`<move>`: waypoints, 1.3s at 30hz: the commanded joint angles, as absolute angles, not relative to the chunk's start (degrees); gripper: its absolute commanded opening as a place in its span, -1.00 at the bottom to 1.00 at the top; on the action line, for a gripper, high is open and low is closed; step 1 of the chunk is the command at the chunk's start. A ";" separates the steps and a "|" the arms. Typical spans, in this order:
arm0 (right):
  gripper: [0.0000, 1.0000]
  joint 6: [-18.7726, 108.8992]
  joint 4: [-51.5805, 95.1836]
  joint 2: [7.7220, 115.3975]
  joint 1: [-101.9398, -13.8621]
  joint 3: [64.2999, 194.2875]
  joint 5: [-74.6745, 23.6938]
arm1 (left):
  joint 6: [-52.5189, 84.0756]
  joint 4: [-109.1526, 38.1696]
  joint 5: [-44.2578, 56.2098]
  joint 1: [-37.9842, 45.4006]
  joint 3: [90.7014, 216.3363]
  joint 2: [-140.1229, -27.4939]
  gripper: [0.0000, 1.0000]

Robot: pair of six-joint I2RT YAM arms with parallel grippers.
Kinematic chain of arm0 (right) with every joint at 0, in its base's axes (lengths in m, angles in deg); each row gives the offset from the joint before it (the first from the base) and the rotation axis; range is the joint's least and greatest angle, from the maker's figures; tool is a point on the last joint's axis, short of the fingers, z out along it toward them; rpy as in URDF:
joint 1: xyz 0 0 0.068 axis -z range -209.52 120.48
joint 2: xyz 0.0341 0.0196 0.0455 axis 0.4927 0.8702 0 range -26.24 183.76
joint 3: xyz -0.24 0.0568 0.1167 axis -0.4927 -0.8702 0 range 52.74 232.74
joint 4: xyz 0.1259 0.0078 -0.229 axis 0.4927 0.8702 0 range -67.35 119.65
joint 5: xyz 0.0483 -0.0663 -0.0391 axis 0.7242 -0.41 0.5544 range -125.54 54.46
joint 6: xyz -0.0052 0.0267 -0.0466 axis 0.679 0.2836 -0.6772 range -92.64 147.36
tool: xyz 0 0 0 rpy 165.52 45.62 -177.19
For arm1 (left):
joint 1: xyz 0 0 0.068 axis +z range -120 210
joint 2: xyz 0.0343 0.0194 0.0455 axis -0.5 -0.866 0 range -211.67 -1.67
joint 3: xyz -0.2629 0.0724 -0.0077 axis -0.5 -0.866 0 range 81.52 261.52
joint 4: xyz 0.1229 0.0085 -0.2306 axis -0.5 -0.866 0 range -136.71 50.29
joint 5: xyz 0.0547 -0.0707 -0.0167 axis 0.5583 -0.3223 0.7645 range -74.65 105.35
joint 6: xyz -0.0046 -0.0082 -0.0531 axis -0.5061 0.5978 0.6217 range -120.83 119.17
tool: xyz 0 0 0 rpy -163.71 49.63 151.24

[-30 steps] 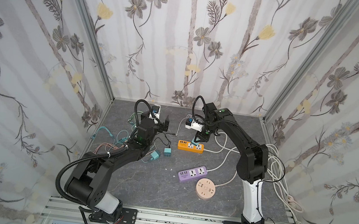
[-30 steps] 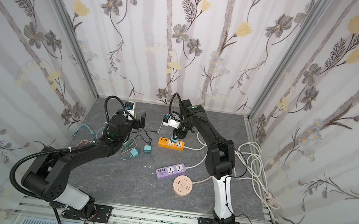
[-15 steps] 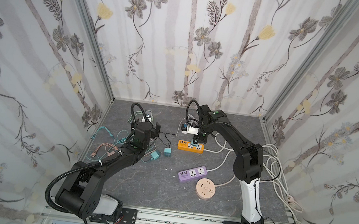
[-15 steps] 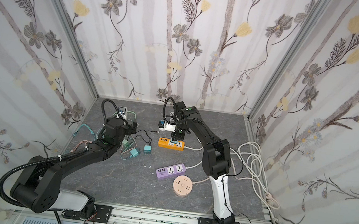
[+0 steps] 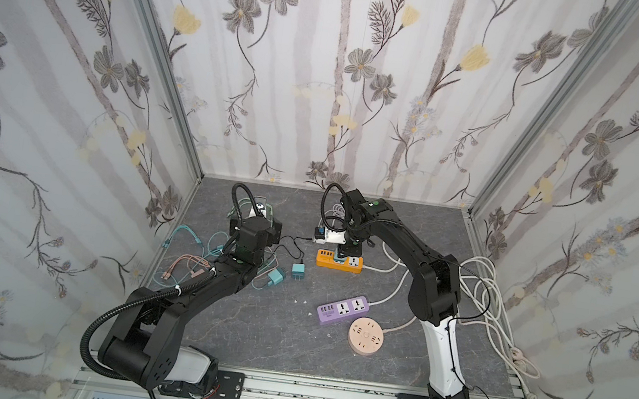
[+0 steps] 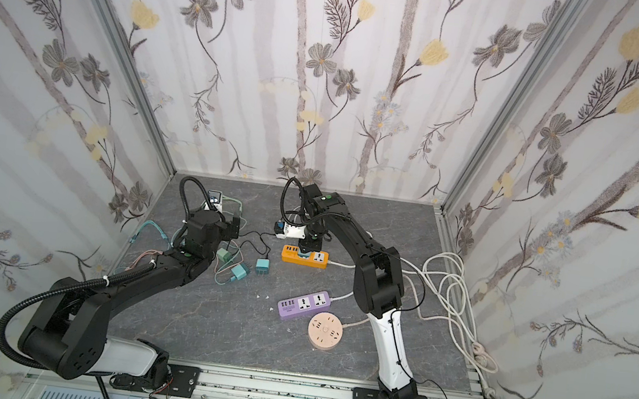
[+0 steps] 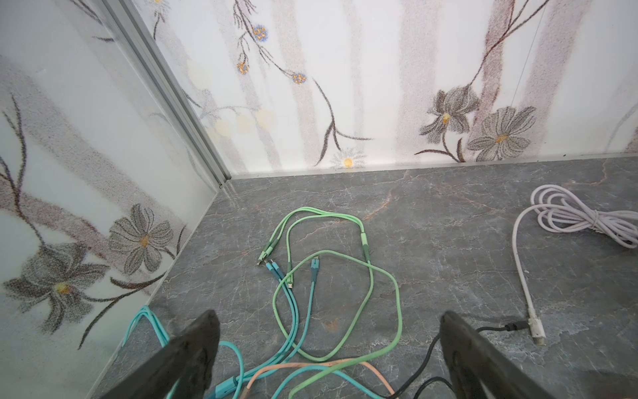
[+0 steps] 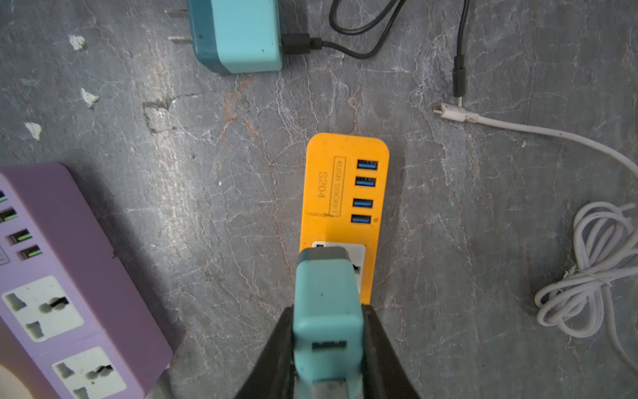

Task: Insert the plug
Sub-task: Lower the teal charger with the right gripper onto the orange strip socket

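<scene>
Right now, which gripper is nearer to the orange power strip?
Right. The right gripper holds the teal plug at the orange power strip; the left gripper is apart, above cables.

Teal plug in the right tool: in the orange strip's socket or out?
Cannot tell for sure. The teal plug, gripped by the right tool, sits nose-down on the white socket of the orange strip; its prongs are hidden.

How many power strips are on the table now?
3: orange rectangular plastic strip rear-centre, purple rectangular plastic strip nearer the front, round pink one beside it. None apparently hidden.
</scene>
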State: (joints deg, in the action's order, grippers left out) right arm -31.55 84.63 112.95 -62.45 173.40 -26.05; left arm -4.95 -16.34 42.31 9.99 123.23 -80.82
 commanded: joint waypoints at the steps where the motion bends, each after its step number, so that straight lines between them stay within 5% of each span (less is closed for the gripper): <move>1: -1.00 -33.04 85.87 112.46 -62.39 174.60 -26.84 | -4.44 -16.20 43.22 10.21 123.14 -81.03 1.00; 18: -1.00 -31.85 88.04 115.43 -63.11 175.81 -23.73 | -5.20 -16.61 42.72 10.47 123.57 -81.99 1.00; 30: -1.00 -31.79 89.50 120.94 -64.50 175.53 -31.53 | -2.89 -23.89 39.16 10.76 127.48 -83.08 1.00; 39: -1.00 -31.09 94.04 117.75 -64.08 176.68 -21.71 | 0.73 -27.17 40.93 11.79 129.78 -83.89 1.00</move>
